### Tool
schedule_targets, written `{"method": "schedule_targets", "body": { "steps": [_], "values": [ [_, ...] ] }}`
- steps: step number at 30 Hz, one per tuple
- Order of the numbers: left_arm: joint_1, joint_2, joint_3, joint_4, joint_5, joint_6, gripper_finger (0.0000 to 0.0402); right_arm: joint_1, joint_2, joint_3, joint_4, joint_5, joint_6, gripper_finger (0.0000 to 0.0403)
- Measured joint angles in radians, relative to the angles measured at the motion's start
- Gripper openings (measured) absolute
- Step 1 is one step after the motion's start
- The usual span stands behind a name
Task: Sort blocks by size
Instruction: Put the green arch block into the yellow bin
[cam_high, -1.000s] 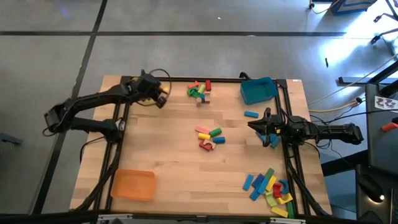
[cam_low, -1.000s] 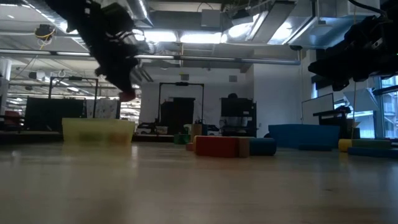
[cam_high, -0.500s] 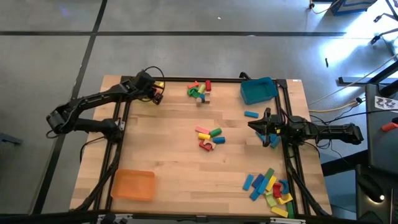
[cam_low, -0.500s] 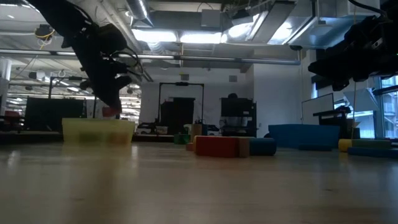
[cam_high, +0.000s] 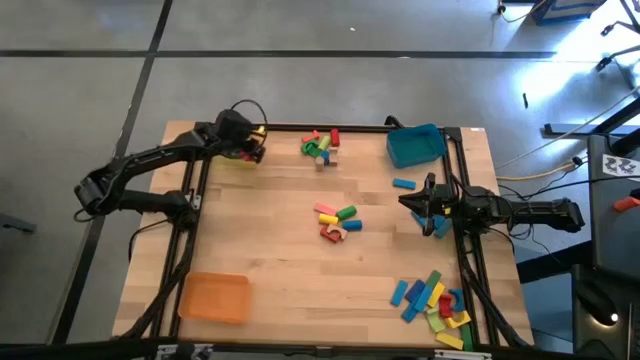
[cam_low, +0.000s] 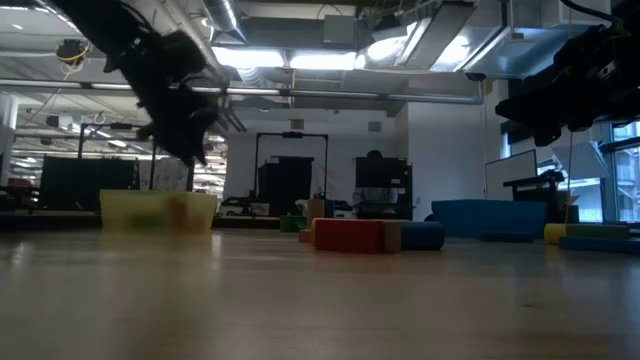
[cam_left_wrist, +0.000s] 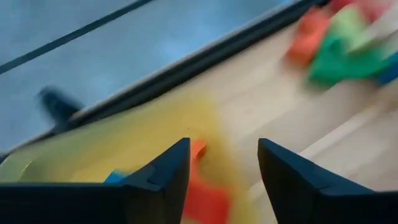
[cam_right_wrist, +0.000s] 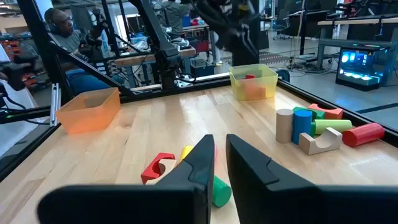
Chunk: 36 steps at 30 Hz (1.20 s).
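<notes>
Left fingers (cam_left_wrist: 221, 180) moved over yellow tray (cam_high: 243, 156), now apart, red block (cam_left_wrist: 202, 198) dropped between them.

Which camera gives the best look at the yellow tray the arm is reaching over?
The right wrist view: the yellow tray stands clear, with red blocks inside. From above, the left gripper covers most of the tray. The low view shows only its side wall; the left wrist view blurs it.

Coloured blocks lie in groups on the desk: one cluster (cam_high: 320, 145) at the far edge, another (cam_high: 338, 222) mid-desk, flat bars (cam_high: 432, 300) near right.
</notes>
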Motion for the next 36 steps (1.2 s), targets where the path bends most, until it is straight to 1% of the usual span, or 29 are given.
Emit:
{"method": "schedule_targets", "body": {
  "steps": [3, 7, 11, 13, 21, 26, 28, 31, 36],
  "values": [
    [-0.044, 0.001, 0.017, 0.095, 0.069, 0.003, 0.0181, 0.0, 0.0, 0.0, 0.0, 0.0, 0.0, 0.0046],
    [-0.114, 0.046, 0.017, 0.229, 0.083, 0.006, 0.0182, 0.0, 0.0, 0.0, 0.002, 0.007, 0.0, 0.0046],
    [-0.153, 0.152, 0.018, 0.356, 0.083, 0.008, 0.0182, 0.0, 0.0, 0.0, 0.008, 0.02, 0.0, 0.0046],
    [-0.154, 0.224, 0.039, 0.38, 0.083, 0.005, 0.0182, 0.0, 0.0, 0.0, 0.008, 0.02, 0.0, 0.0046],
    [-0.152, 0.527, 0.245, 0.369, 0.082, 0.031, 0.0182, 0.0, 0.0, 0.0, 0.011, 0.027, 0.001, 0.0046],
    [-0.141, 0.674, 0.355, 0.335, 0.082, 0.034, 0.0182, 0.0, 0.0, 0.0, 0.011, 0.027, 0.001, 0.0046],
    [-0.137, 0.714, 0.384, 0.322, 0.08, 0.04, 0.0182, 0.0, 0.0, 0.0, 0.01, 0.027, 0.001, 0.0046],
    [-0.132, 0.749, 0.396, 0.322, 0.076, 0.047, 0.0182, 0.0, 0.0, 0.0, 0.009, 0.027, 0.001, 0.0046],
    [-0.114, 0.755, 0.396, 0.275, 0.073, 0.043, 0.0182, 0.0, 0.0, 0.0, 0.007, 0.026, 0.001, 0.0046]
  ]
}}
